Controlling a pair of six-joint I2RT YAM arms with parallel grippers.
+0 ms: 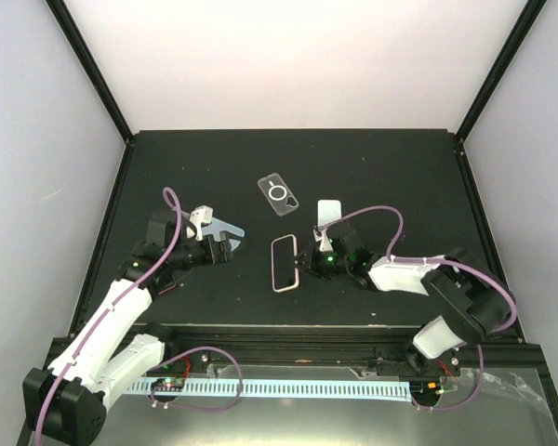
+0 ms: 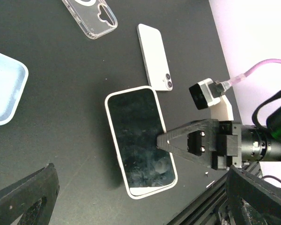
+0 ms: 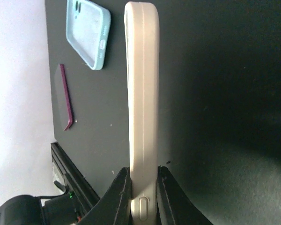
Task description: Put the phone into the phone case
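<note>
Left gripper (image 1: 219, 248): jaws spread wide, nothing between them. In its own wrist view the two fingers (image 2: 23, 197) show only as dark corners at the bottom edge, cut off by the frame. It hangs just left of the phone, not touching it.

Phone (image 2: 136, 136): middle of the table (image 1: 391, 167), dark screen up, seated inside the cream case (image 3: 143, 93), whose rim shows all round the glass. The near end points at the arm bases.

Right gripper (image 1: 307, 263): clenched on the right long edge of the cased phone. The left wrist view shows one black finger lying over the screen; the lower finger is hidden under the phone. The right wrist view gives the case edge-on, pinched between both fingers (image 3: 122, 197) next to a side button. Cannot tell whether the phone rests on the table or is raised off it.

The right wrist view shows a flat maroon piece (image 3: 65, 101) near the table edge.

Other items:
- light blue case (image 2: 4, 93), left of the phone
- clear case (image 1: 279, 194), farther back
- second white phone (image 2: 154, 56), back up, just beyond the cased one.
</note>
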